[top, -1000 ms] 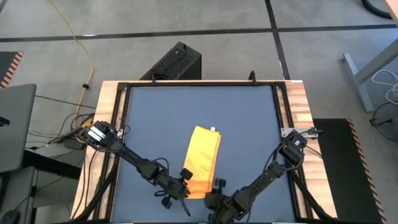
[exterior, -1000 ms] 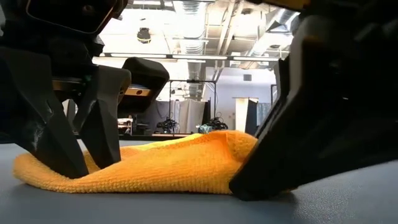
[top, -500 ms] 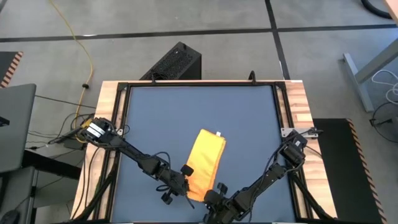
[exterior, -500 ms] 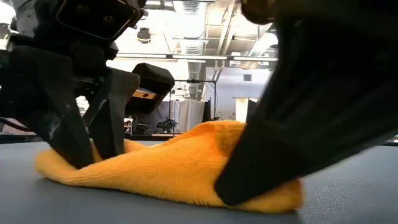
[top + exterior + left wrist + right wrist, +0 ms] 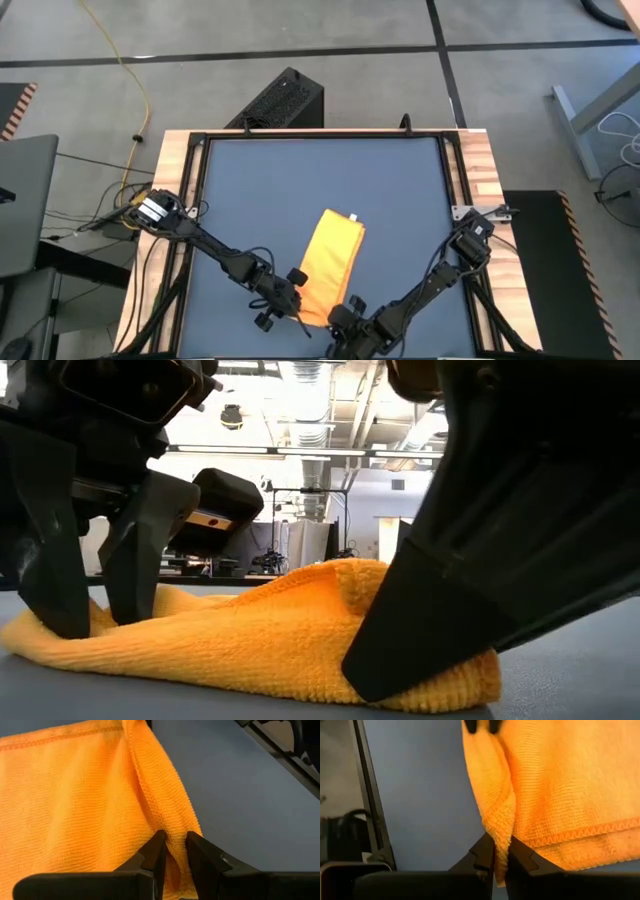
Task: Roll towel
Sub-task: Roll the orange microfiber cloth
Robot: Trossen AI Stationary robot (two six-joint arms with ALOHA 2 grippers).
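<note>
1. Shifted since the earlier frame: towel (image 5: 329,266), near end drawn a little toward the left arm's side and its far end swung slightly toward the right, the strip now lying at more of a slant; in the low view its near edge had bunched higher.
2. Towel: yellow-orange cloth, folded into a long narrow strip, lay on the near half of the dark blue worktop (image 5: 300,180), roughly midway between the two arms. Tiny white tag (image 5: 351,215) at the far end.
3. Towel surface: looped weave with a stitched hem; one long edge doubled over into a thick fold, seen in both wrist views (image 5: 75,795) (image 5: 560,785).
4. Left gripper (image 5: 291,299): at the near end of the towel on the left arm's side, fingers (image 5: 155,856) clenched on the folded edge of the cloth, with fabric pinched between them.
5. Right gripper (image 5: 343,309): at the near end of the towel on the right arm's side, fingers (image 5: 486,855) clamped on the rolled hem of the cloth, the edge caught between the tips.
6. Low view: towel (image 5: 250,640) humped in the middle, both sets of dark fingers (image 5: 135,550) planted on it, one at each end.
7. Worktop surround: black frame and pale wooden border (image 5: 478,165).
8. Beyond the worktop: grey floor, a black perforated box (image 5: 280,100), a yellow cable (image 5: 135,70).
</note>
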